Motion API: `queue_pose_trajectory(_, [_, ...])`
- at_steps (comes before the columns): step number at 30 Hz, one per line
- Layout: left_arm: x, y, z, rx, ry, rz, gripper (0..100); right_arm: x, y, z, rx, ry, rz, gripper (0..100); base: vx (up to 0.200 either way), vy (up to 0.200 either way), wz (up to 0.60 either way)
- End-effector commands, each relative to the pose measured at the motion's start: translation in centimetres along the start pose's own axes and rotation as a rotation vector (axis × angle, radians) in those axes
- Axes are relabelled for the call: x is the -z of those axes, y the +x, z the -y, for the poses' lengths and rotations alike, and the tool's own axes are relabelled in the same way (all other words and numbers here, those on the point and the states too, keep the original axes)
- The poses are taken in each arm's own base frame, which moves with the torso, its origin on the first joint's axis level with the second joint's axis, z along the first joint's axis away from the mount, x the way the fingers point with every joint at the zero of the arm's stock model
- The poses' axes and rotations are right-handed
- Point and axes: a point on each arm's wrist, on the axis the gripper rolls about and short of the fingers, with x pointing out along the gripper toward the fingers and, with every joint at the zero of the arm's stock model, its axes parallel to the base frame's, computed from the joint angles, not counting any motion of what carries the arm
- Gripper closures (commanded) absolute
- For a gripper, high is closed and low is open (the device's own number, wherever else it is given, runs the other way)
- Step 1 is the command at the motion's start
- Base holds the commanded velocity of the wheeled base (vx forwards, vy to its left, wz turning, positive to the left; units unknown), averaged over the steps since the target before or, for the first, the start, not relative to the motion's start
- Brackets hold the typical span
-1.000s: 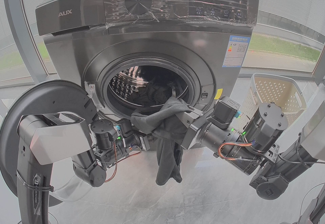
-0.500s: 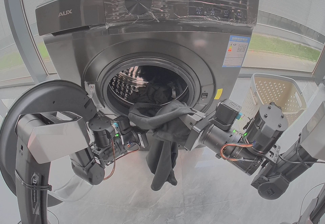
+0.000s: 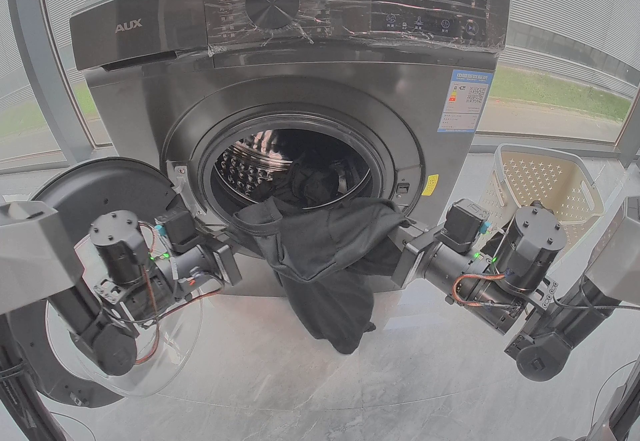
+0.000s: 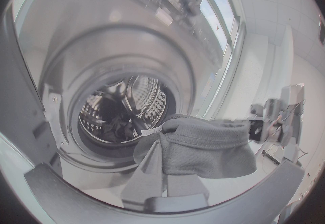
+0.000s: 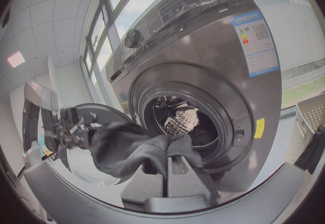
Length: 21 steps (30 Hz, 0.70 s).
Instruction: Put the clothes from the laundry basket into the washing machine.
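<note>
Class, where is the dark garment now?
Head view, centre: the dark garment is stretched between the left gripper and right gripper, just before the washing machine opening.

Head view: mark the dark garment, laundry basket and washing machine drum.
dark garment (image 3: 320, 239), head view, middle of the spread cloth.
laundry basket (image 3: 543, 179), head view, perforated inner wall.
washing machine drum (image 3: 243, 169), head view, studded metal wall.

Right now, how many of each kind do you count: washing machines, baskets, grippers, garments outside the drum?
Washing machine: 1
Laundry basket: 1
Grippers: 2, left gripper, right gripper
Garments outside the drum: 2, held dark garment, dark cloth at basket rim
Total: 6
</note>
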Motion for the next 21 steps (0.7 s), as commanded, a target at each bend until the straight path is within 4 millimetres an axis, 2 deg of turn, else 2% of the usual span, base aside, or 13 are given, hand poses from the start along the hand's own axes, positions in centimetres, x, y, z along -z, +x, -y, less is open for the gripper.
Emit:
queue_pose_trajectory(1, [-5.4,-5.9,3.1,0.078,0.050,0.143,100,2.3,-2.0,0.6,0.000,0.004,-0.113,100,0.000,0.000,0.00])
queue_pose_trajectory(6, [-5.5,-6.3,4.0,0.105,0.052,0.146,100,2.3,-2.3,0.8,0.009,0.010,-0.116,100,0.000,0.000,0.00])
queue_pose_trajectory(12, [-5.4,-5.8,3.8,0.097,0.045,0.143,100,2.7,-2.0,1.7,0.047,0.030,-0.123,100,0.000,0.000,0.00])
queue_pose_trajectory(13, [-5.1,-5.7,3.7,0.093,0.046,0.134,100,3.2,-1.7,2.4,0.068,0.035,-0.134,100,0.000,0.000,0.00])
queue_pose_trajectory(21, [-5.1,-5.7,3.8,0.095,0.047,0.134,100,3.6,-1.4,2.5,0.071,0.038,-0.138,100,0.000,0.000,0.00])
